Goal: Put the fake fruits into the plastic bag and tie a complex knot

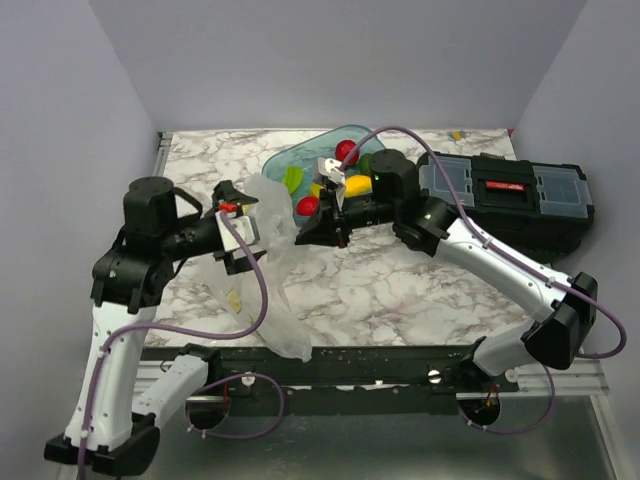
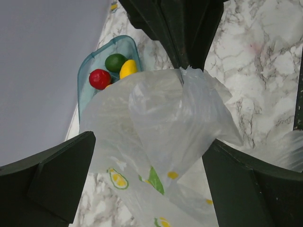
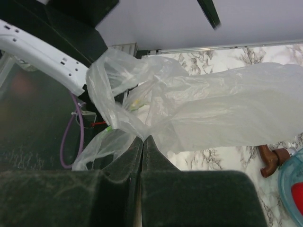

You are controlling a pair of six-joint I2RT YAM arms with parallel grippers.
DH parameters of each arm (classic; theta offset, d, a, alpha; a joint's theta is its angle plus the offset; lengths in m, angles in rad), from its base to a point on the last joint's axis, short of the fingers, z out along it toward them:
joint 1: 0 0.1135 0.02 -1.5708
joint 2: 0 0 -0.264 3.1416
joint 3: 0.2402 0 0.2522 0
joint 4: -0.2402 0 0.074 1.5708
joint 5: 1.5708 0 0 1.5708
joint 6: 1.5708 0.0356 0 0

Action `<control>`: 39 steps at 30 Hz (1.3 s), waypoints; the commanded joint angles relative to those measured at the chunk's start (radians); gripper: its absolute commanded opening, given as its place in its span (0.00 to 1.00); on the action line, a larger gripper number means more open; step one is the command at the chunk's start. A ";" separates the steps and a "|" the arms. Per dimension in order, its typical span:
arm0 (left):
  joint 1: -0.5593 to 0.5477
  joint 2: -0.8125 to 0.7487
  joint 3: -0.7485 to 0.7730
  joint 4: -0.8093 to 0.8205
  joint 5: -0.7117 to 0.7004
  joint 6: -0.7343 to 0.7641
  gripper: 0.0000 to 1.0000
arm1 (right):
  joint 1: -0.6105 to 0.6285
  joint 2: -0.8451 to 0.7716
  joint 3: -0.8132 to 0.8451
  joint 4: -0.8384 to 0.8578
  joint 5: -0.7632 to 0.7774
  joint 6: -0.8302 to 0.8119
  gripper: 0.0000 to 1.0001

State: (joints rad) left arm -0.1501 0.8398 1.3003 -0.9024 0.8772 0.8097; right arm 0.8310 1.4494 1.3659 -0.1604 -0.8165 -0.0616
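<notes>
The right gripper [image 3: 143, 138] is clenched, its two dark fingers pressed together on a gathered fold of the thin, crinkly transparent plastic bag with yellow citrus-slice and green leaf prints [image 2: 156, 118]. The left gripper [image 2: 149, 142] is released, its fingers [image 2: 57, 179] spread wide to the lower left and lower right of its wrist view. The bag film bulges between them, touching neither.

From above, the bag hangs left of centre between the two grippers and trails down to the lower edge of the white-and-grey marble-patterned tabletop [image 1: 400, 290]. The glossy plastic toy fruits lie in a translucent teal tub [image 2: 94, 55] at upper centre: a red round one [image 2: 100, 79], a green one [image 2: 115, 62] and a yellow lemon [image 2: 128, 68]. A black toolbox with clear lids [image 1: 510, 190] sits at upper right.
</notes>
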 commanded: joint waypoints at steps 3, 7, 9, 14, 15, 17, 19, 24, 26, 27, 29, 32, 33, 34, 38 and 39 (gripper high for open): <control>-0.257 0.110 0.084 -0.055 -0.228 0.164 0.98 | -0.005 0.050 0.142 -0.188 -0.095 -0.101 0.01; -0.317 0.156 0.090 -0.046 -0.292 0.134 0.98 | -0.006 0.066 0.218 -0.242 -0.104 -0.138 0.01; -0.314 0.180 0.119 -0.062 -0.299 0.066 0.66 | -0.013 0.060 0.241 -0.256 -0.093 -0.143 0.01; -0.204 0.161 0.150 -0.024 -0.224 -0.271 0.00 | -0.156 0.082 0.303 -0.202 -0.125 0.006 0.01; -0.167 0.153 0.149 0.010 -0.202 -0.362 0.00 | -0.190 0.095 0.325 -0.186 -0.110 0.046 0.10; -0.119 0.133 0.127 0.105 -0.229 -0.566 0.00 | -0.219 0.104 0.344 -0.180 -0.062 0.102 0.49; -0.082 0.107 0.085 0.218 -0.297 -0.777 0.00 | -0.220 0.077 0.291 -0.144 0.019 0.143 0.80; 0.136 0.098 -0.025 0.371 -0.288 -1.159 0.00 | -0.203 0.009 0.106 -0.039 0.088 0.331 1.00; 0.186 0.108 -0.040 0.378 -0.272 -1.196 0.00 | -0.166 -0.007 0.064 -0.024 0.102 0.388 1.00; 0.188 0.107 -0.051 0.399 -0.247 -1.207 0.00 | -0.137 -0.018 0.038 -0.004 0.123 0.400 1.00; 0.189 0.102 -0.075 0.452 -0.215 -1.262 0.00 | -0.076 -0.029 0.003 0.031 0.187 0.397 1.00; 0.188 0.113 -0.083 0.482 -0.208 -1.313 0.00 | -0.013 0.009 0.017 0.051 0.240 0.420 1.00; 0.191 0.117 -0.088 0.489 -0.205 -1.324 0.00 | 0.004 0.033 0.035 0.047 0.264 0.426 1.00; 0.192 0.119 -0.091 0.490 -0.205 -1.331 0.00 | 0.016 0.053 0.052 0.041 0.278 0.428 1.00; 0.211 0.109 -0.128 0.543 -0.153 -1.394 0.00 | 0.082 0.129 0.086 -0.005 0.363 0.400 1.00; 0.220 0.106 -0.139 0.559 -0.131 -1.413 0.00 | 0.101 0.139 0.080 -0.016 0.395 0.389 1.00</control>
State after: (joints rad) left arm 0.0425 0.9661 1.1927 -0.4438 0.6563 -0.4816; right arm 0.8822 1.5246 1.4235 -0.1581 -0.5632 0.3351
